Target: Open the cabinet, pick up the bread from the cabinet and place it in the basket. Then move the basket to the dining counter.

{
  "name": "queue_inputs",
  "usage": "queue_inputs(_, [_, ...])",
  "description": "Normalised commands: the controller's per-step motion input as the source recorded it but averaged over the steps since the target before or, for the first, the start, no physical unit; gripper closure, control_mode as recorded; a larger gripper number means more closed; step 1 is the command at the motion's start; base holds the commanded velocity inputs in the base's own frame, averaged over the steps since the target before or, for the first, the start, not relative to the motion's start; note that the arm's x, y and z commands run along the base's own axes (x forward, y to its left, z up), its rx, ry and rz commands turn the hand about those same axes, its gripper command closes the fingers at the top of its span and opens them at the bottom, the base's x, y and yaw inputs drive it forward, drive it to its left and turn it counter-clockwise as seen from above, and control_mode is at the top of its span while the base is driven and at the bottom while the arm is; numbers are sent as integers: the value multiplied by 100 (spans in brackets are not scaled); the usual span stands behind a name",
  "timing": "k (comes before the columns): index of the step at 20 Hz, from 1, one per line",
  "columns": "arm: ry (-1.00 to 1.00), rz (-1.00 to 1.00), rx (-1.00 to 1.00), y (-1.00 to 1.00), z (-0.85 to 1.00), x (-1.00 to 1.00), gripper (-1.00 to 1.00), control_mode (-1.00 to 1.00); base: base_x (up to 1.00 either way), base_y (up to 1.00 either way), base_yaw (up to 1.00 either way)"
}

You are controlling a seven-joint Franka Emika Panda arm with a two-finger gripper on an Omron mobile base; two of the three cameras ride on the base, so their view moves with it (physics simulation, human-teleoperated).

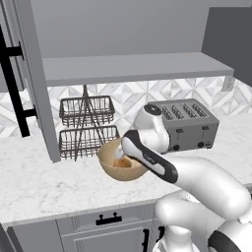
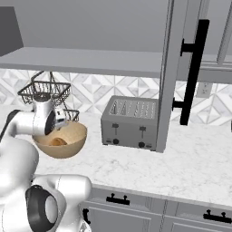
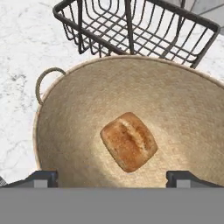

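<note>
The gripper (image 3: 112, 177) hangs with fingers spread and empty over the basket (image 3: 78, 109); the bread (image 3: 129, 141) lies on its floor; cabinet (image 1: 37, 78) open; carrying the basket from the worktop's middle to the dining counter remains.

Small round golden-brown bread bun (image 3: 129, 147) in wide tan bowl-shaped basket (image 3: 78, 113) on worktop (image 1: 39, 182); dark wire two-tier rack (image 1: 87, 128) just behind, grey four-slot toaster (image 1: 189, 123) right.
</note>
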Motion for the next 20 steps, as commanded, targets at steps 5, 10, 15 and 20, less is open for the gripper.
queue_inputs(5, [0, 19, -5, 46, 0, -76, -100, -100, 0, 0, 0])
queue_inputs(10, [2, 9, -12, 5, 8, 6, -100, -100, 0, 0, 0])
queue_inputs(15, [13, 11, -13, 9, 1, 0, -100, -100, 0, 0, 0])
queue_inputs(20, [5, 9, -8, 19, 0, 8, -100, -100, 0, 0, 0])
